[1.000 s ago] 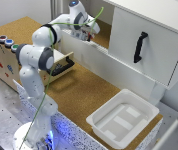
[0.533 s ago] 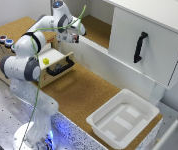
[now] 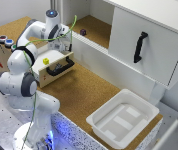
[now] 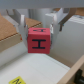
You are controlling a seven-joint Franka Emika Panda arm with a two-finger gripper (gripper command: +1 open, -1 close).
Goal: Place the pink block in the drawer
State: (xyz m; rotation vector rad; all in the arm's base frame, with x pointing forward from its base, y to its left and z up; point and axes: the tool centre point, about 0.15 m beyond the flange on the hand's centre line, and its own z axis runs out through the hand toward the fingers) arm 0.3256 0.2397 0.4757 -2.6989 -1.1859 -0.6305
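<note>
My gripper (image 4: 40,27) is clamping the pink block (image 4: 39,40), my fingers (image 4: 22,25) pressing its two opposite sides and spread only as wide as the cube itself. A black letter H is showing on the face turned toward my wrist camera. I am holding the block in the air above the white floor of the open drawer (image 3: 54,70). A yellow cube (image 3: 46,61) is lying inside that drawer, behind its black bar handle (image 3: 60,67).
</note>
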